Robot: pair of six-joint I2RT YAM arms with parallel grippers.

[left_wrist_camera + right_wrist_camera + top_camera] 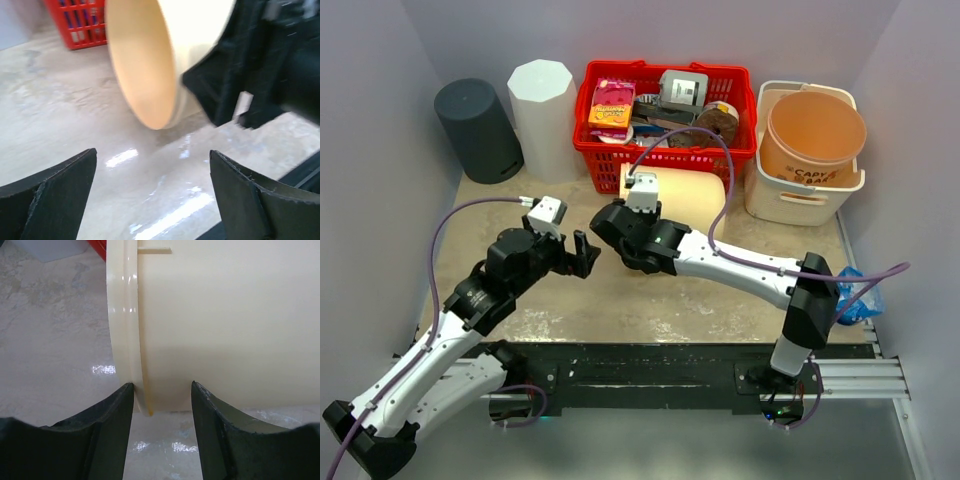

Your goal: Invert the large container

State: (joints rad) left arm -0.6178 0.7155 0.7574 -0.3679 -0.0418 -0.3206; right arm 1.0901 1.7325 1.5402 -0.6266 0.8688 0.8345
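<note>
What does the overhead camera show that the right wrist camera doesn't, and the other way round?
Only the top view: both arms, the left end effector open and apart from the large container, a dark grey cylinder, and a white tub holding an orange bucket.
Only the right wrist view: the right end effector close up, its fingers standing either side of the rim lip.
Both: the cream large container lying on its side on the table.
</note>
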